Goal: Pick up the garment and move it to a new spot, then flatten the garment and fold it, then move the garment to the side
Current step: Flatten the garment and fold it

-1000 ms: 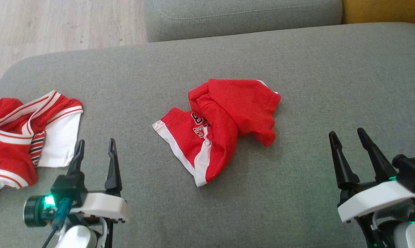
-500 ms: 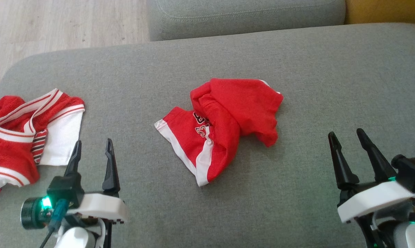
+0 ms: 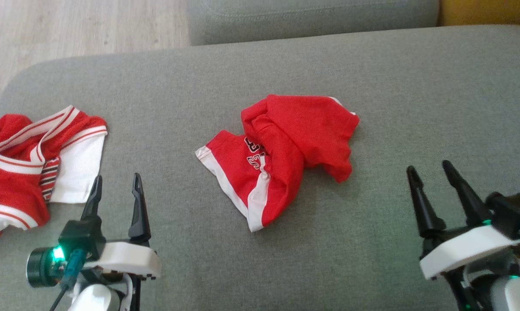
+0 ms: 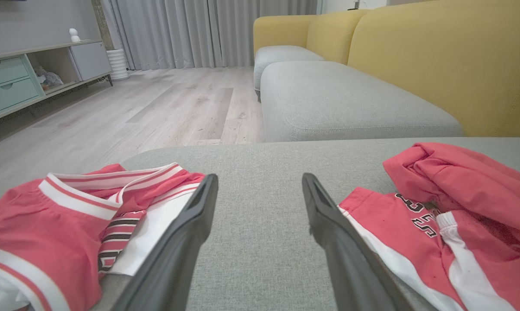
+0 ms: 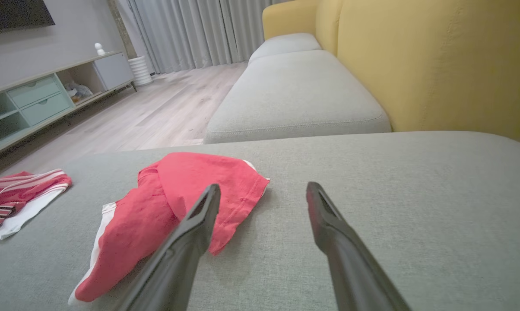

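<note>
A crumpled red garment (image 3: 286, 151) with white trim and dark lettering lies in a heap at the middle of the grey cushion (image 3: 260, 86). The left wrist view has the garment (image 4: 450, 216) at its right side, and the right wrist view has the garment (image 5: 169, 211) left of centre. My left gripper (image 3: 116, 185) hovers open over the cushion at the lower left, well short of the heap. At the lower right my right gripper (image 3: 430, 172) is open too, with bare cushion between it and the heap. Neither holds anything.
A second red, white-striped garment (image 3: 35, 164) lies at the cushion's left edge, just left of my left gripper. Another grey cushion (image 3: 312, 17) sits beyond, with wood floor (image 3: 70, 30) at the far left and a yellow sofa back (image 4: 437, 65) at the right.
The head view has shifted a little, so everything sits slightly further right and higher. Both grippers stay open and the garment lies as before.
</note>
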